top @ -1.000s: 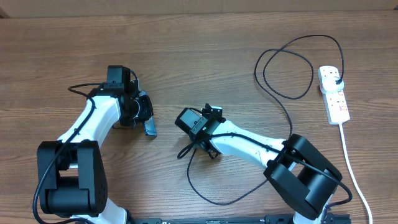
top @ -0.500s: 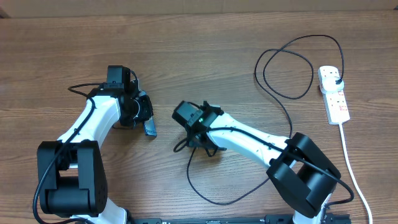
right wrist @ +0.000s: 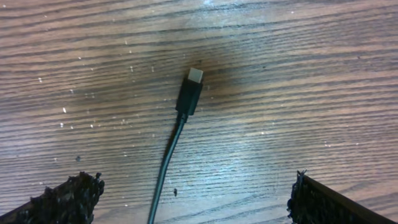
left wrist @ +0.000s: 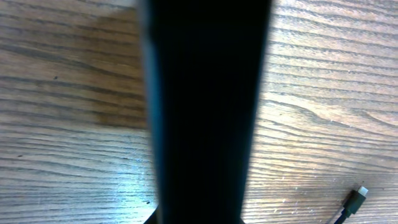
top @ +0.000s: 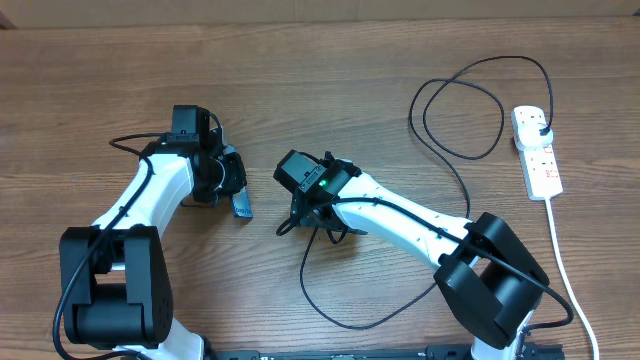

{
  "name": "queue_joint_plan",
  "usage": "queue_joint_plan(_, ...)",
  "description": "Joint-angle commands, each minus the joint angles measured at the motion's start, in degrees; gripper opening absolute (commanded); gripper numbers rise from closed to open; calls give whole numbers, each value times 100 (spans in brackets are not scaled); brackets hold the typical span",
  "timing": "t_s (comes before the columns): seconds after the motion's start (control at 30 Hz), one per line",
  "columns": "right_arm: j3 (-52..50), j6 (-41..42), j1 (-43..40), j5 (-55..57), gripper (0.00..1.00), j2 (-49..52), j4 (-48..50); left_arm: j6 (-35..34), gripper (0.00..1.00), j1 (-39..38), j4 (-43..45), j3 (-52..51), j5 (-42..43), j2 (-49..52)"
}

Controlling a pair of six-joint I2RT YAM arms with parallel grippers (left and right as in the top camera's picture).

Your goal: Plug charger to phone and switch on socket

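The worktop [top: 330, 80] is brown wood grain. One phone [top: 241, 207], a slim dark slab, lies just to 9 o'clock of centre, clamped in the left gripper [top: 232, 190]. In the left wrist view it fills the middle as a smooth black band and hides the fingers.

One charger [top: 470, 110], a thin black cable, loops from its plug in the socket [top: 537, 150] at 2 o'clock down to centre. Its small metal-tipped connector [right wrist: 191, 92] lies flat on the wood, pointing to 12 o'clock in the right wrist view.

The right gripper [right wrist: 196, 190] hangs over it, spread wide and holding nothing, with its rough black fingertips [right wrist: 71, 196] on either side of the cable.

The one socket is a white plastic strip. Its white cord [top: 560, 260] runs off toward 5 o'clock.
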Motion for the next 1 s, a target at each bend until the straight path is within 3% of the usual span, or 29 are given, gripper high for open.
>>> queue_joint_plan(0.0,111,2,-46,-46,98,-17,-26,-15,4,-11,37,-15,170,-76)
queue_joint_plan(0.37,249,50,-660,-850,94,-26,-570,-15,4,-11,70,-15,170,-76)
queue_joint_plan(0.73,-9,737,-310,-782,67,24,337,-17,4,-11,92,-13,317,-76)
queue_joint_plan(0.97,-74,1451,76,24,63,42,361,-15,4,-11,87,-13,317,-76)
